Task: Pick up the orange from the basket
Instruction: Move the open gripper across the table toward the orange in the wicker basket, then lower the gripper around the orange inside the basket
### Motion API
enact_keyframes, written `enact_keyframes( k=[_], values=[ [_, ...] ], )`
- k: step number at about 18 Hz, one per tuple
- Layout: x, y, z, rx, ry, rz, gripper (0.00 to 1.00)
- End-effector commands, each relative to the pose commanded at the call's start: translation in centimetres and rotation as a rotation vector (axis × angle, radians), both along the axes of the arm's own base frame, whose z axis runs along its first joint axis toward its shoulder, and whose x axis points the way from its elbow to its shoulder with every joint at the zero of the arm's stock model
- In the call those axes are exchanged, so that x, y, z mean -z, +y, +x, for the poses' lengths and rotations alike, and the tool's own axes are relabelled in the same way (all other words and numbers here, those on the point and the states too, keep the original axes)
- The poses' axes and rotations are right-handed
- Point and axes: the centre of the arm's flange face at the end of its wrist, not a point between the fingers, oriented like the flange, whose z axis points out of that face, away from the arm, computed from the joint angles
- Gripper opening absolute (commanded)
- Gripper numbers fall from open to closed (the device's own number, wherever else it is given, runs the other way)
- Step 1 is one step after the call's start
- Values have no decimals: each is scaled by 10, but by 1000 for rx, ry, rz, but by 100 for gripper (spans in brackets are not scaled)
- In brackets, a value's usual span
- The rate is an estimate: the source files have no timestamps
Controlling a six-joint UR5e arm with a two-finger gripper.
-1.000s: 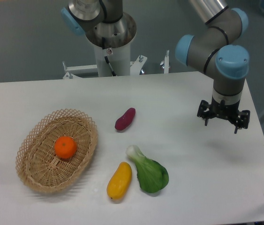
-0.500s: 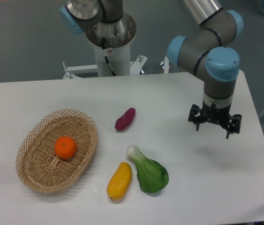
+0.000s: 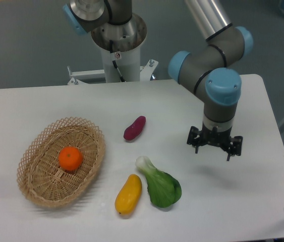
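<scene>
Nearest the camera, a yellow fruit (image 3: 128, 194) and a leafy green (image 3: 159, 184) lie on the bench (image 3: 242, 201). The orange (image 3: 70, 159) sits untouched in the basket (image 3: 37, 186), so the pick-up is not yet begun. The claw (image 3: 214, 147) hangs empty above the bench, well apart from the basket; it is wide open.

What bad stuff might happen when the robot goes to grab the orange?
The gripper is far right of the orange, so going low it might bump the bok choy or purple yam. The round orange may slip from the fingers. The light basket might shift or lift.
</scene>
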Motion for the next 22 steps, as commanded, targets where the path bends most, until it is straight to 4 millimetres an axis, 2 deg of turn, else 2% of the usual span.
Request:
enact_keyframes(
  k=[2,5,8,9,10,12,14,16,18,19,22],
  values=[
    [3,14,24,21,-39,33,100],
    [-11,39,55,-25,-109,125,100],
    [-25,49,71,-74,-155,182,100],
    [-28,57,92,-75,-166,179,100],
    [-32,60,104,-86,-172,183,100],
    [-35,72,139,-84,-190,177,100],
    [-32,86,183,-79,-215,159,100],
    [-30,101,237,-37,-234,139,100],
    [-26,111,271,8,-242,122,100],
    [-25,117,295,42,-242,106,100],
    [-19,121,319,79,-253,85,100]
  ],
)
